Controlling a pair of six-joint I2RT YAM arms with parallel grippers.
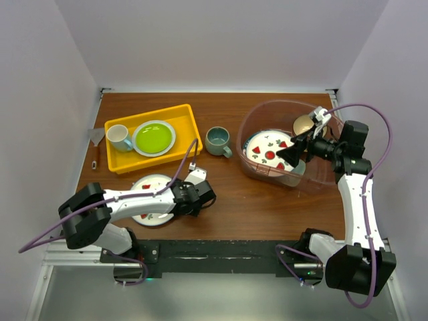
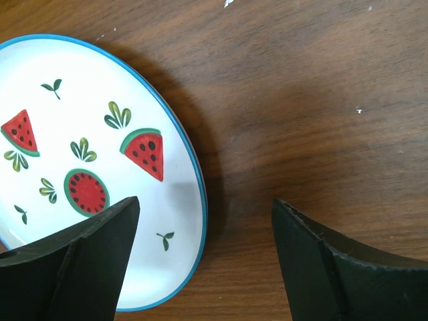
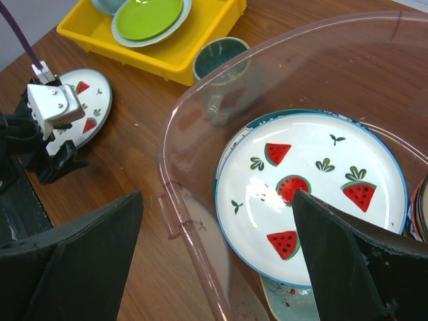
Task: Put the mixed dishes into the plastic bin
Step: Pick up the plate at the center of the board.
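Our left fingers [image 2: 73, 267], open, straddle the rim of the plate [image 2: 87, 154] on the surface [image 2: 301, 100]; our right fingers [image 3: 67, 267] gape over the bin [image 3: 179, 194].

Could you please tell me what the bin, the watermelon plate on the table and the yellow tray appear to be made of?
The bin: clear, pink plastic; the table shows through its walls. The watermelon plate: probably glazed ceramic, glossy white with printed decoration. The yellow tray: likely moulded plastic, uniformly coloured.

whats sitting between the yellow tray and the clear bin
A grey-green mug stands upright on the bare wood between the yellow tray and the plastic bin. The top view shows it best.
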